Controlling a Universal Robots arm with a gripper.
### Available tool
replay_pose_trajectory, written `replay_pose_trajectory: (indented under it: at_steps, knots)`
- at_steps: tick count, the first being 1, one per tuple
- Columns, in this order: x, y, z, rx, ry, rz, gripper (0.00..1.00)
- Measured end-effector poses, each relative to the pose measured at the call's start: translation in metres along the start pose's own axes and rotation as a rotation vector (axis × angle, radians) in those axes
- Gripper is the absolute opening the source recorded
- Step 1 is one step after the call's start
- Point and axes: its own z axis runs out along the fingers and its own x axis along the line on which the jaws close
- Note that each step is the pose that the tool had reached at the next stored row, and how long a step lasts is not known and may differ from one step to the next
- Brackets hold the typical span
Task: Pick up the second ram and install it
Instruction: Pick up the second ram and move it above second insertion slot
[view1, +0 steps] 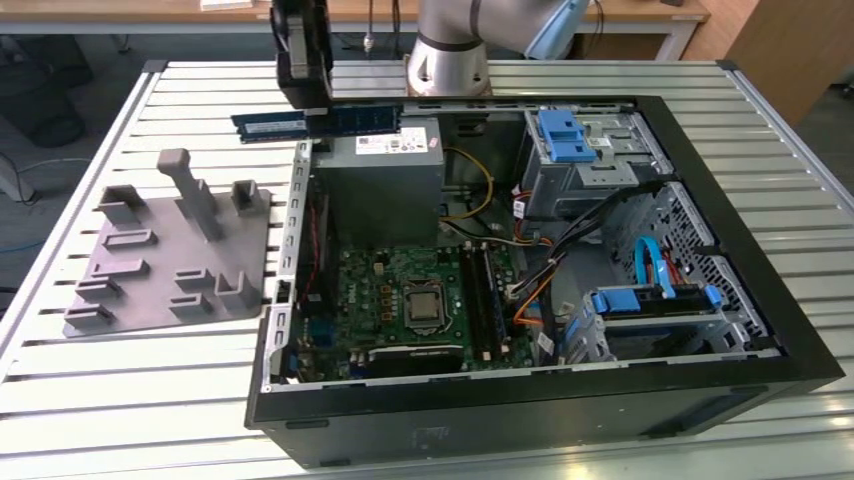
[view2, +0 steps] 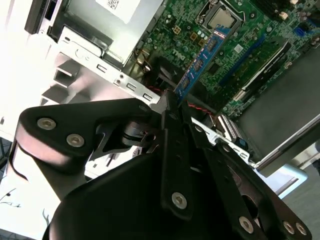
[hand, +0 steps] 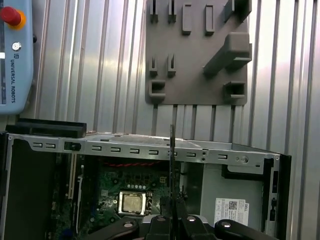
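While the black fingers (view2: 172, 127) pinch the long blue-green circuit-board ram stick (view1: 367, 119), we see it held over the open black computer case (view1: 534, 402). Its long axis runs across the exterior view, crosswise to the black memory slots (view1: 477, 290).

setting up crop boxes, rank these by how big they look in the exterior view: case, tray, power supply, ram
1. case, largest by far
2. tray
3. power supply
4. ram, smallest; it is far back, which shrinks it some, but the rank holds
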Motion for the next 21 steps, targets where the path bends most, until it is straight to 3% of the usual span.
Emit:
replay_pose_trajectory:
  at_steps: [6, 14, 21]
  knots:
    - [0.0006, -0.0084, -0.0001, -0.0001, 0.0000, 0.000, 0.14]
    - [0.0020, -0.0291, -0.0002, -0.0015, -0.0001, 0.000, 0.14]
    - [0.0029, -0.0419, -0.0003, -0.0019, -0.0002, 0.000, 0.14]
